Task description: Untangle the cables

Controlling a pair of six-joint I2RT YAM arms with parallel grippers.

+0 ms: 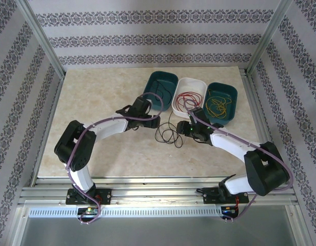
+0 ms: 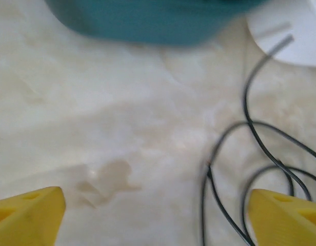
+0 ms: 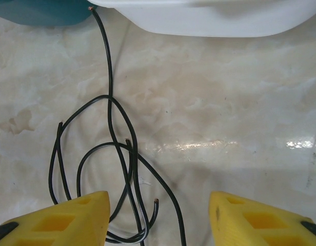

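Black cables [image 1: 168,134] lie looped on the table between the two arms, crossing each other. In the right wrist view the black cables [image 3: 117,169] sit under and just left of my open right gripper [image 3: 158,220], its yellow fingers [image 3: 71,218] wide apart. In the left wrist view the black cables [image 2: 250,164] run by the right finger of my open left gripper [image 2: 158,215], which holds nothing. Red cables [image 1: 188,98] lie in the white tray [image 1: 199,83]. Yellow cables [image 1: 218,106] lie in the right teal tray [image 1: 231,92].
A left teal tray [image 1: 159,82] stands at the back beside the white one, with a dark cable seen in it. The left arm's wrist [image 1: 140,110] hangs close to its front wall. Metal frame rails border the marbled table [image 1: 96,102].
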